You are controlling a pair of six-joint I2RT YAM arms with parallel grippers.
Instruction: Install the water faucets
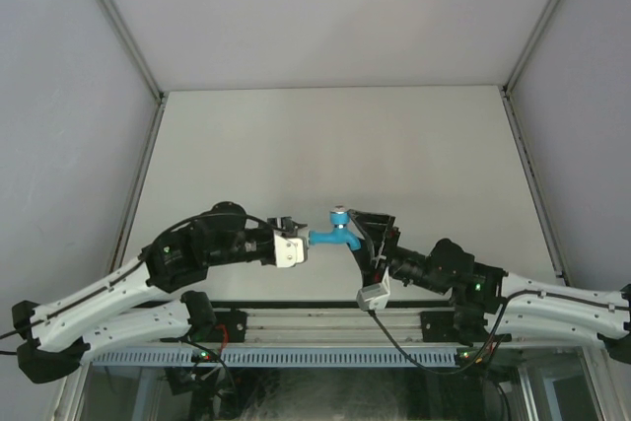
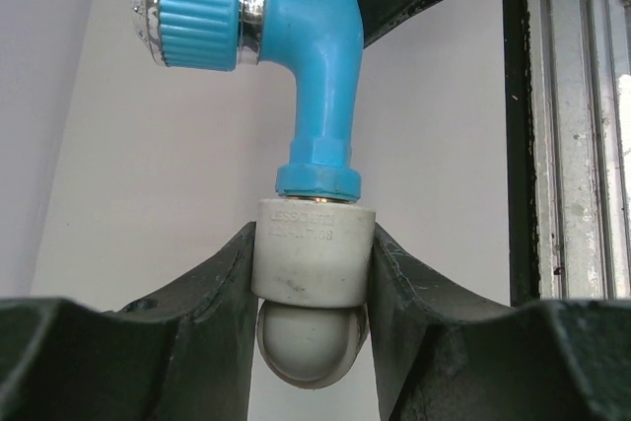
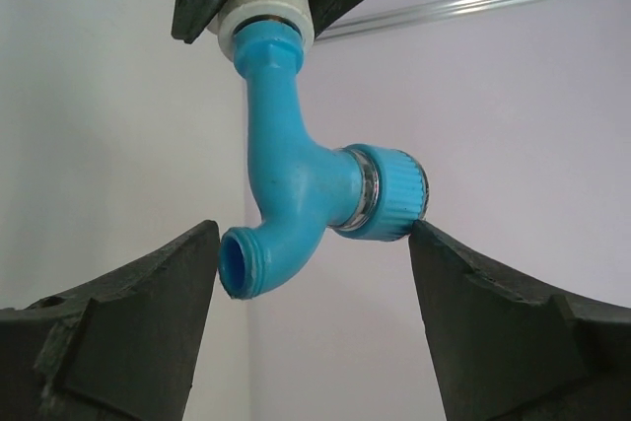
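Left gripper (image 2: 314,234) clamps white-grey fitting (image 2: 314,268) (embossed lettering illegible) with blue tap (image 2: 320,76) seated in it; right gripper (image 3: 314,229) jaws straddle tap, contact indeterminate.

White shells and black joints cover the left arm (image 1: 99,303) and right arm (image 1: 557,298); the left gripper (image 2: 314,283) and right gripper (image 3: 314,273) have matte black fingers (image 2: 197,342).

Left arm (image 1: 108,300), jaws tight; right arm (image 1: 552,301), jaws wide apart; tips nearly meeting.
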